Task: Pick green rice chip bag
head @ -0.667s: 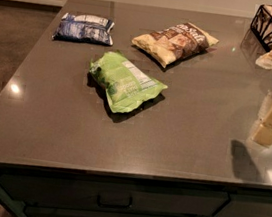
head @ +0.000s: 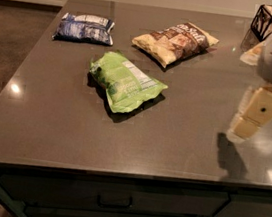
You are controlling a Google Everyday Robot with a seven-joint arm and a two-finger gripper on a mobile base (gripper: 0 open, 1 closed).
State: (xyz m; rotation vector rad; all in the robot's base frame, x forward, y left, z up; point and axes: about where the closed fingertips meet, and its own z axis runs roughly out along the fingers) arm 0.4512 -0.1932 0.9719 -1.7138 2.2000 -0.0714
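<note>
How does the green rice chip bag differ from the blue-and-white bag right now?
The green rice chip bag is lime with a white label and lies diagonally in the middle of the counter; the blue-and-white bag lies squarer, near the far left corner. Both lie flat, untouched; the gripper is at the right, apart from both.

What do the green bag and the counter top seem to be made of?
The green bag looks like thin plastic film, glossy and crinkled: it shows creases and small highlights. The counter top seems to be polished stone or a stone-like laminate, dark grey-brown: it shows a bright light spot and soft reflections. Which of the two it is stays open. The gripper hangs above its right side.
</note>
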